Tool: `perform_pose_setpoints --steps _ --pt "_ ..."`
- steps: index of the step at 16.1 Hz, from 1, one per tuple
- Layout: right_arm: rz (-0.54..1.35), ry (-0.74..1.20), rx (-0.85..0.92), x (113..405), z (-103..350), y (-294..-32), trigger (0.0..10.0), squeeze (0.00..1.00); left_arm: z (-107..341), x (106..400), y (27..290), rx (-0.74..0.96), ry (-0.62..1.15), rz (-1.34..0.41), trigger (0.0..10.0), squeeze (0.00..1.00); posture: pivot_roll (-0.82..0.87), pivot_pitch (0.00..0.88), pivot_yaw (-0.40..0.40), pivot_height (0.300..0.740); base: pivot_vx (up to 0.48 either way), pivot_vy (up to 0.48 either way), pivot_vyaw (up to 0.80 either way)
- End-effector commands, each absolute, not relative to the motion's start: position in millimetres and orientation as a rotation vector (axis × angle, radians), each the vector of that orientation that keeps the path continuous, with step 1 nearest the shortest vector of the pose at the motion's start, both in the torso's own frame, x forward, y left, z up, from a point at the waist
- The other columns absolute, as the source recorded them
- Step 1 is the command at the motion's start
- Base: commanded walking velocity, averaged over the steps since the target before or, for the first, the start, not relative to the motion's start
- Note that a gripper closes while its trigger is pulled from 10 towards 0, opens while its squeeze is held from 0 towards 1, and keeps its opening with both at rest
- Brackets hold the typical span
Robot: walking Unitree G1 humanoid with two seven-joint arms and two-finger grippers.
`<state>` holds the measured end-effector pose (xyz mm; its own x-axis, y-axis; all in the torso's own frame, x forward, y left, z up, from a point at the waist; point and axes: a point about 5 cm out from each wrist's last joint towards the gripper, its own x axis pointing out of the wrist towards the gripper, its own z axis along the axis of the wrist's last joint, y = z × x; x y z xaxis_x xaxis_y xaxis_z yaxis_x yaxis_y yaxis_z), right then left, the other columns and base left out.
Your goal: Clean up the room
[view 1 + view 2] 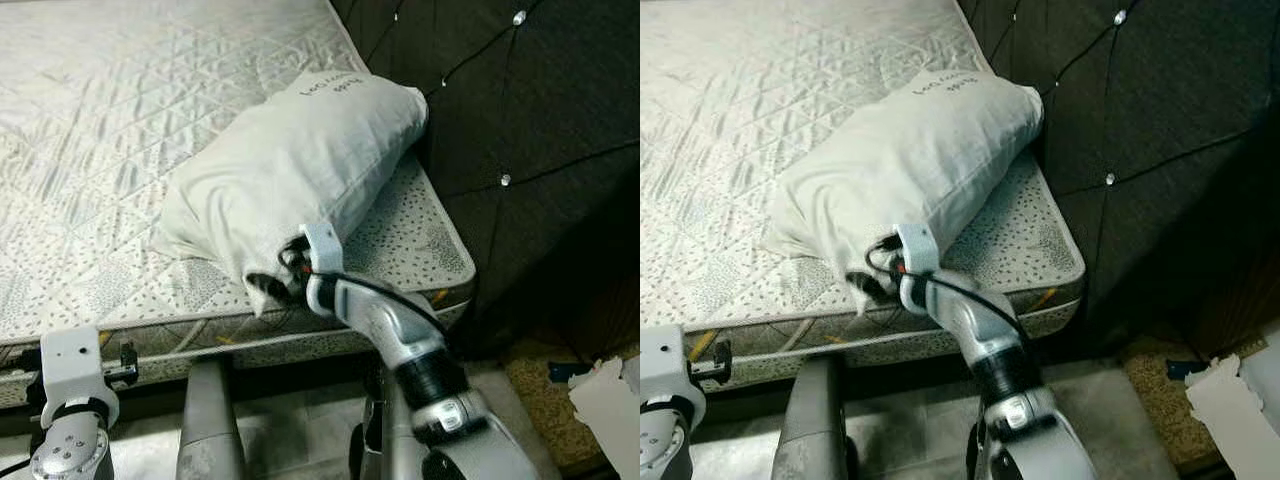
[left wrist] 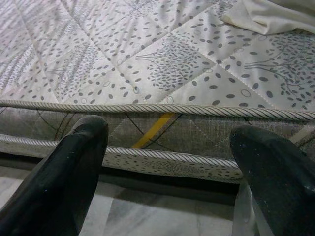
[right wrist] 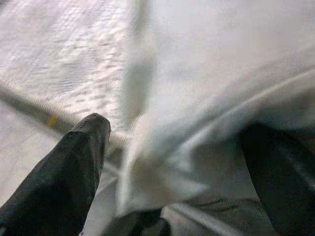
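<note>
Left eye view: our right gripper [image 1: 283,277], fingers spread around loose fabric, meets the white pillow [image 1: 300,165] lying on the mattress [image 1: 90,160] by the headboard [image 1: 520,110]. Thin cloth may slip free.

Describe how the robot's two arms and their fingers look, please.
Both arms are silver metal with rounded joints. The right arm has a black ribbed band, a black cable along it and a white bracket at the wrist. The left arm ends in a white block. The fingers are long, black and matte with rounded tips.
</note>
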<state>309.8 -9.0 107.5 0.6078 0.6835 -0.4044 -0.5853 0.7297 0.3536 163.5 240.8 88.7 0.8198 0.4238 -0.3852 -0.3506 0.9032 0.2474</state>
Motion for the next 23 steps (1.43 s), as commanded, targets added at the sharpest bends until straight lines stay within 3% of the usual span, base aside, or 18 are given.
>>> perform_pose_setpoints --steps 1,5,6,7,15,19,23 --pt "0.681 0.517 0.226 318.6 115.6 -1.6 10.0 0.00 93.5 163.2 243.4 0.178 0.438 0.422 10.0 0.00 0.17 0.098 -0.029 0.537 0.000 0.000 0.00" --pt "0.499 0.425 0.210 338.0 125.1 -1.8 10.0 0.00 99.2 170.5 250.6 0.193 0.412 0.428 10.0 0.00 0.17 0.092 -0.022 0.537 0.000 0.000 0.00" --pt "0.478 0.416 0.239 339.9 127.3 -0.7 6.5 0.00 100.0 172.7 251.9 0.194 0.406 0.430 10.0 0.00 0.17 0.092 -0.022 0.537 0.000 0.000 0.00" --pt "0.456 0.401 0.248 341.5 128.3 0.0 0.0 0.00 100.2 175.6 251.9 0.191 0.400 0.429 10.0 0.00 0.17 0.092 -0.022 0.537 0.000 0.000 0.00" --pt "0.374 0.396 0.352 347.4 123.8 -4.0 0.0 0.00 99.9 188.5 247.0 0.153 0.360 0.437 10.0 0.00 0.15 0.032 -0.025 0.537 0.000 0.000 0.00" --pt "0.292 0.379 0.351 358.1 122.3 -24.5 0.0 0.00 101.5 199.8 243.8 0.131 0.325 0.428 10.0 0.00 0.14 0.012 -0.027 0.537 0.000 0.000 0.00" --pt "0.165 0.311 0.303 373.4 124.0 -60.9 0.0 0.00 98.1 206.6 239.3 0.117 0.315 0.422 10.0 0.00 0.12 0.000 -0.031 0.537 0.000 0.000 0.00"
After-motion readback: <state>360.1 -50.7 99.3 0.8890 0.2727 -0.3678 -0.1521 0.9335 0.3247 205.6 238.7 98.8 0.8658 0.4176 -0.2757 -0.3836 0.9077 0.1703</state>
